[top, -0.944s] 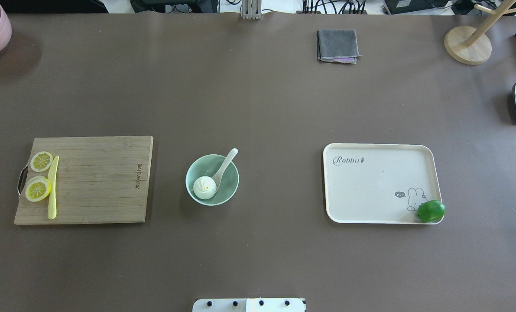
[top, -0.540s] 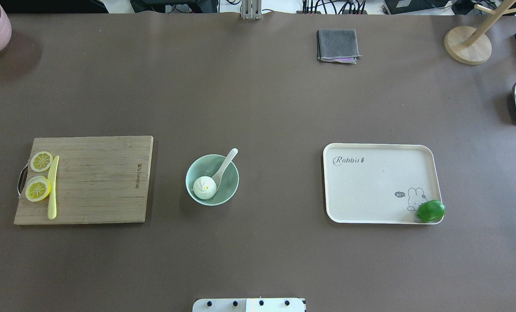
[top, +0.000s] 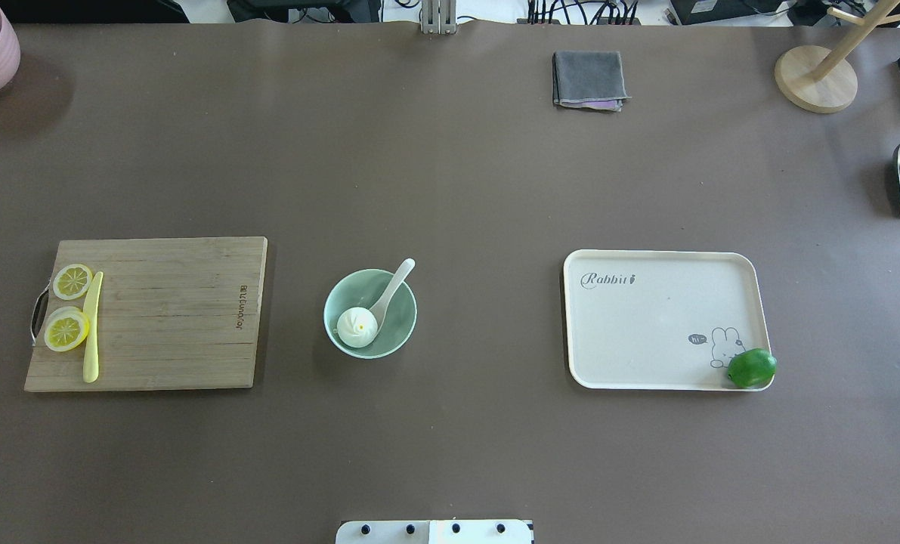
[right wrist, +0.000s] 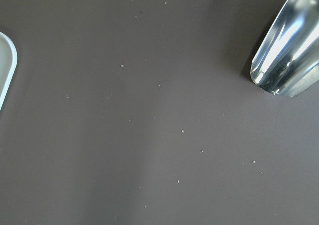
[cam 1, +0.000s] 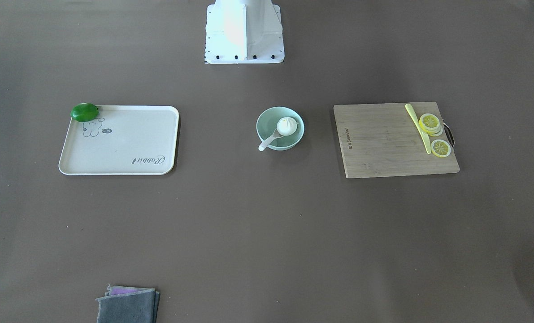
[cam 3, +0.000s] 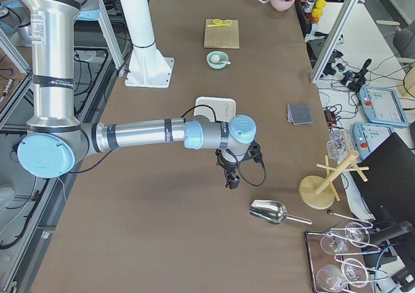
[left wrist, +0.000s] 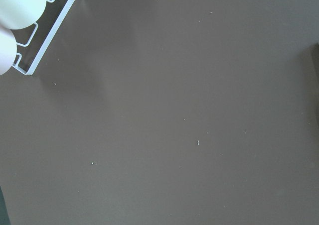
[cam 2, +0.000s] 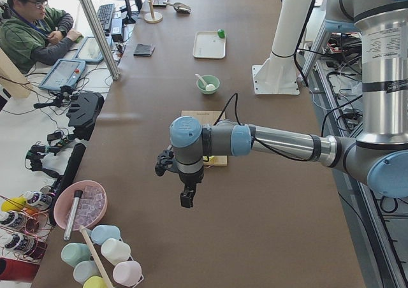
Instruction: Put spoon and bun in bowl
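Left of the bowl (top: 403,321), well apart, sits the cutting board (top: 170,317), with lemon slices (top: 66,331) and a yellow knife (top: 91,332) along the edge farthest from the bowl. Bare table (top: 450,189) lies between board and bowl. The bun (top: 357,327) is inside the bowl, on the robot-near side. The spoon (top: 394,287) has its scoop down in the bowl just beside the bun, with its handle over the rim, pointing away from the robot.

Right of the bowl, well apart, is the tray (top: 646,325), with the lime (top: 751,368) at the corner farthest from the bowl. I have open brown surface on every side of the bowl. A folded grey cloth (top: 588,78) lies far beyond it near the table's far edge.

Against the overhead shots just before, I see nothing shifted.

Overhead and front views show me no arm; only the side views do. The left gripper (cam 2: 186,199) hangs above the table, past the board from the bowl. The right gripper (cam 3: 231,181) hangs past the tray, near a metal scoop (cam 3: 269,210). Fingers apart or together, I cannot tell for either. The right wrist view catches the scoop and a tray corner; the left wrist view shows table and pale cups (left wrist: 15,8).
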Robot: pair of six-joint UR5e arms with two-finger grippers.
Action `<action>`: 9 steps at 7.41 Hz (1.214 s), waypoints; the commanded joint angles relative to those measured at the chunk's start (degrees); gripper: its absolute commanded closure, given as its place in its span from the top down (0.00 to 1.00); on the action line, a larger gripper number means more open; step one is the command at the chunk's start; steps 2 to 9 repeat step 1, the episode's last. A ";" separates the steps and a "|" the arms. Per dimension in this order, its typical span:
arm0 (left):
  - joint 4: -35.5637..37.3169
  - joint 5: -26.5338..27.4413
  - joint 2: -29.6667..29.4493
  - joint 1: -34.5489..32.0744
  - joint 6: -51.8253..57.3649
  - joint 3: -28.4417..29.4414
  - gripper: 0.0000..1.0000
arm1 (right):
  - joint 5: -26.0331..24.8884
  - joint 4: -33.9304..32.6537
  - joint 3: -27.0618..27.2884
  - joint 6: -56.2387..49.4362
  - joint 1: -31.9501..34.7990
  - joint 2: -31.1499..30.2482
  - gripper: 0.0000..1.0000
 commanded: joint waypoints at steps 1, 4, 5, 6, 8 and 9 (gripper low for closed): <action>0.00 0.00 -0.03 0.00 0.00 0.00 0.99 | 0.00 0.00 0.00 0.00 -0.16 -0.01 1.00; 0.00 0.00 -0.03 0.00 0.00 0.00 0.99 | 0.00 0.00 0.00 0.00 -0.16 -0.01 1.00; 0.00 0.00 -0.03 0.00 0.00 0.00 0.99 | 0.00 0.00 0.00 0.00 -0.16 -0.01 1.00; 0.00 0.00 -0.03 0.00 0.00 0.00 0.99 | 0.00 0.00 0.00 0.00 -0.16 -0.01 1.00; 0.00 0.00 -0.03 0.00 0.00 0.00 0.99 | 0.00 0.00 0.00 0.00 -0.16 -0.01 1.00; 0.00 0.00 -0.03 0.00 0.00 0.00 0.99 | 0.00 0.00 0.00 0.00 -0.16 -0.01 1.00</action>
